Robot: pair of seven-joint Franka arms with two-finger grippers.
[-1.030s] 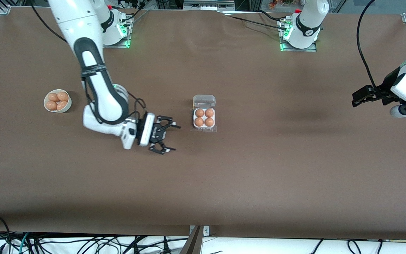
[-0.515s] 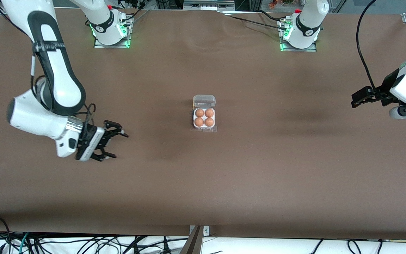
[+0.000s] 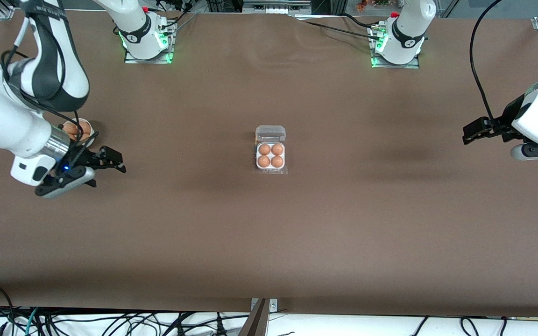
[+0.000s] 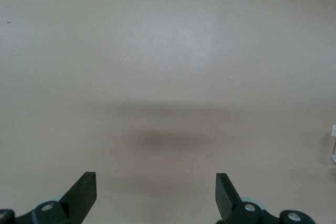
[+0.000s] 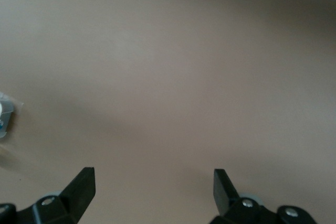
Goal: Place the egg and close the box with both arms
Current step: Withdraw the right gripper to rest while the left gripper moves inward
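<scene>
Four brown eggs fill the box [image 3: 270, 155] at mid-table, its clear lid lying open, flat on the side toward the robots' bases. An egg [image 3: 277, 149] sits in each cell. Over at the right arm's end, the right gripper [image 3: 105, 163] hangs above bare table [image 3: 269, 233] just beside the white bowl [image 3: 90, 135] of eggs, fingers spread wide, holding nothing. The left gripper [image 3: 469, 136] hovers over the left arm's end of the table, well apart from the box, fingers spread too and empty.
</scene>
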